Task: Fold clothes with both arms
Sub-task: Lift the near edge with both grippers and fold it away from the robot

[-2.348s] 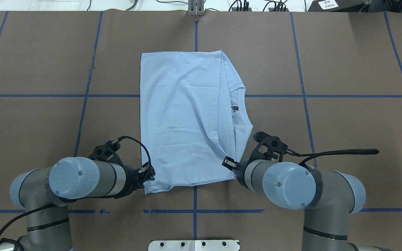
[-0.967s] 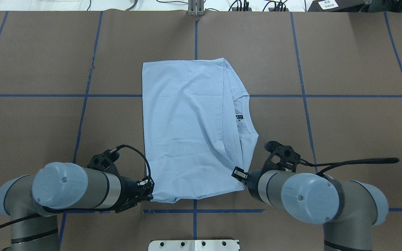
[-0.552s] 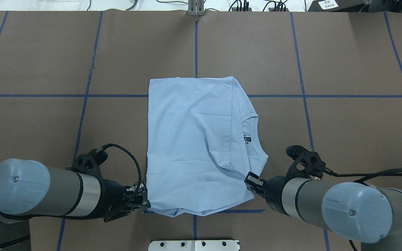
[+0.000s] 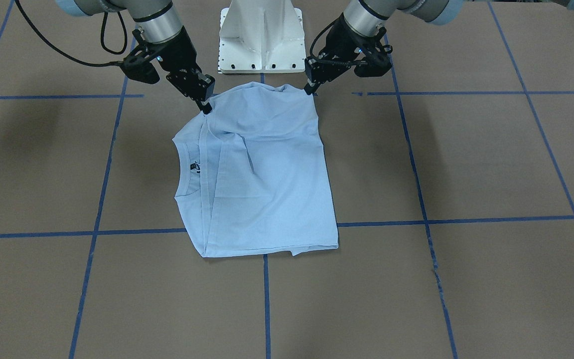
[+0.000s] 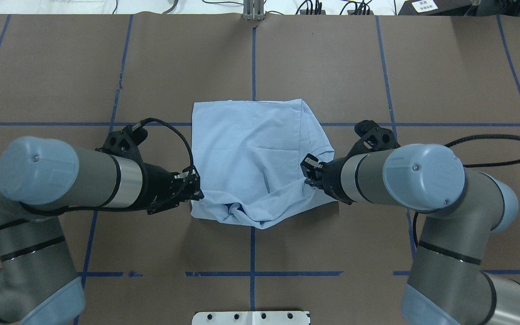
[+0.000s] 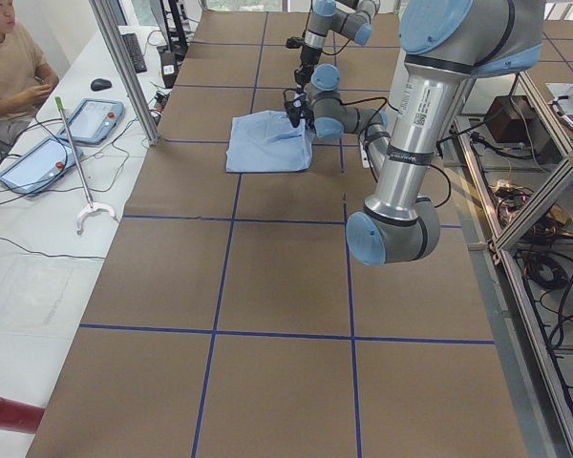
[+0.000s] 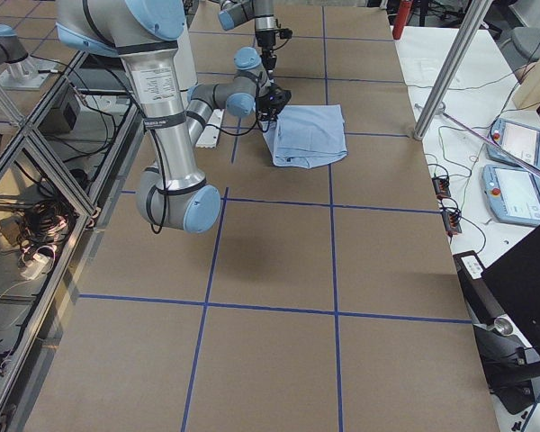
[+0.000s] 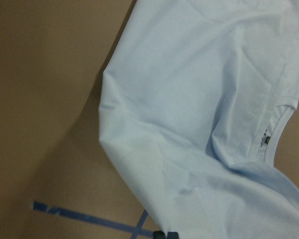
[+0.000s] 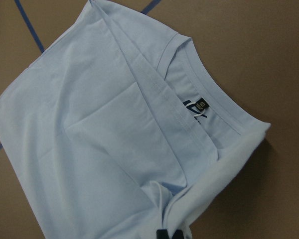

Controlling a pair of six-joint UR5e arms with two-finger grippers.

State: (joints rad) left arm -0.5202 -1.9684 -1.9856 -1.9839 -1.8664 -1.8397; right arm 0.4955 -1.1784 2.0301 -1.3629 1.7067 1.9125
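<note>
Clenched on near corners of the shirt: left gripper, right gripper. Lifted off the table since a moment ago and swung forward, near hem sagging between. Far edge flat, unmoved, mid-table. Likely start of the near-to-far fold.

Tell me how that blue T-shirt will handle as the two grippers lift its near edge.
Probably floppy: the T-shirt sags and bunches between the left gripper and right gripper. Likely light, since pinched corners alone hold up the edge.
</note>
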